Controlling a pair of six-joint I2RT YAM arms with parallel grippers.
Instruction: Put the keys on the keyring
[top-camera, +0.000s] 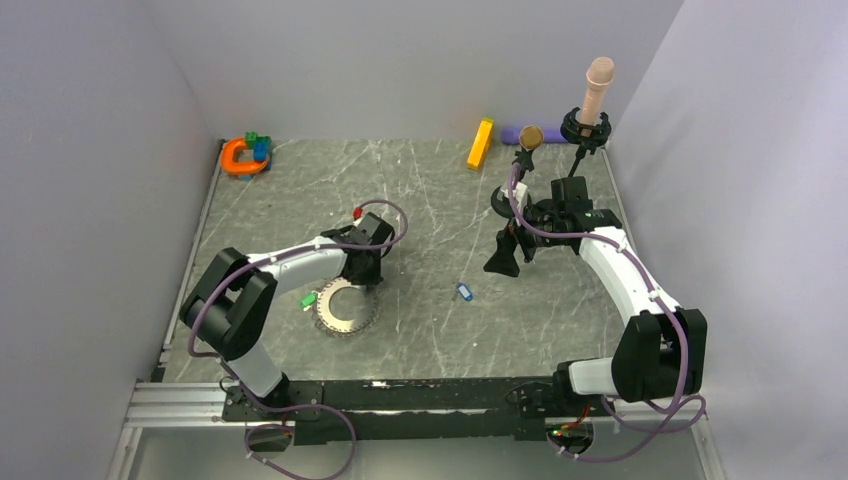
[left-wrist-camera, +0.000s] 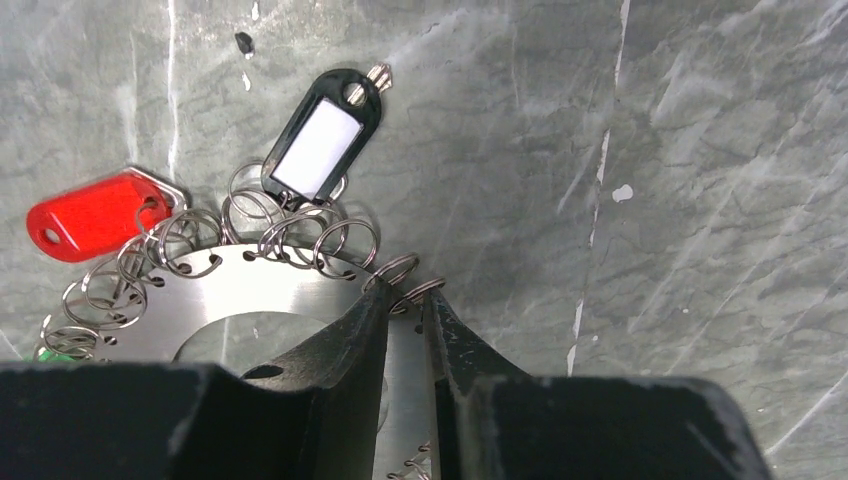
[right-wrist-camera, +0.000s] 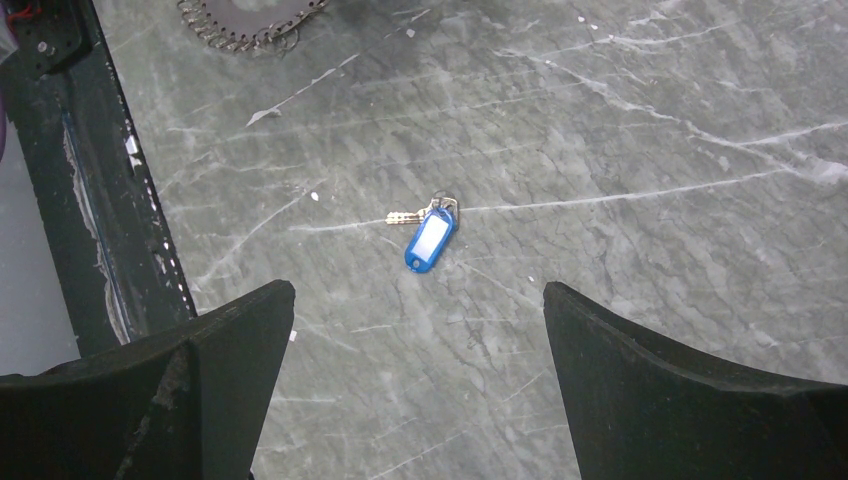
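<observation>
The keyring (top-camera: 346, 308) is a flat silvery toothed ring lying on the table, its rim (left-wrist-camera: 250, 290) lined with small wire loops. My left gripper (top-camera: 362, 272) stands over its far edge. In the left wrist view the gripper (left-wrist-camera: 408, 295) is closed narrowly on a wire loop at the rim. A red key (left-wrist-camera: 95, 215) and a black-and-white key (left-wrist-camera: 322, 140) lie against the rim, and a green key (top-camera: 308, 300) sits at its left. A blue key (right-wrist-camera: 430, 240) lies alone mid-table. My right gripper (right-wrist-camera: 420, 290) hangs wide open above it, empty.
An orange horseshoe toy (top-camera: 240, 157) with small blocks sits at the back left. A yellow bar (top-camera: 480, 144) and a stand with a beige cylinder (top-camera: 597, 95) are at the back right. The black base rail (right-wrist-camera: 90, 200) runs along the near edge.
</observation>
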